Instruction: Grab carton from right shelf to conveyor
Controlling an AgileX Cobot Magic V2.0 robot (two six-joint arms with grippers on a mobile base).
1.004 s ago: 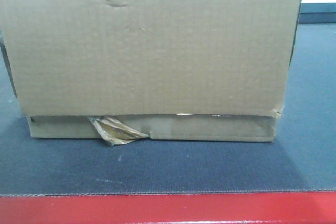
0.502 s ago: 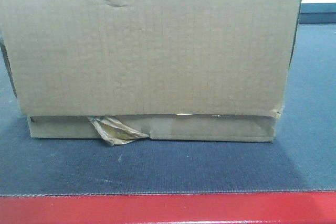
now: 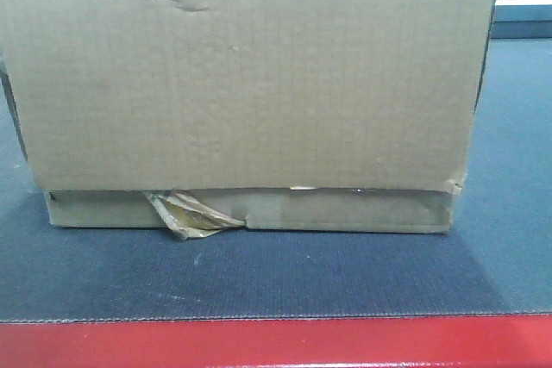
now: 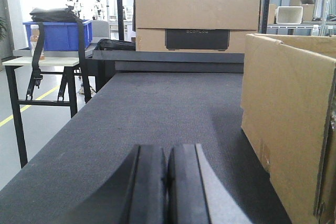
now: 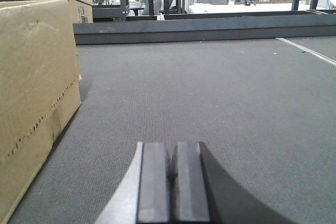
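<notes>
Resting low on the conveyor (image 3: 259, 273), both grippers have their pads pressed together and hold nothing: left gripper (image 4: 167, 184) just left of the carton (image 3: 250, 92), right gripper (image 5: 172, 182) just right of it. Carton sits flat on the belt between them. Judged light but bulky; creased corrugated walls will give. Peeling tape (image 3: 191, 213) marks a weak bottom flap. Best hold: opposed side walls, squeezed low. Beyond, a second box (image 4: 197, 22).

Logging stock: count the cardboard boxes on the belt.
1: one carton near the red front edge, between both grippers; the box past the belt's far end is on a separate ledge. Others may be hidden.
</notes>
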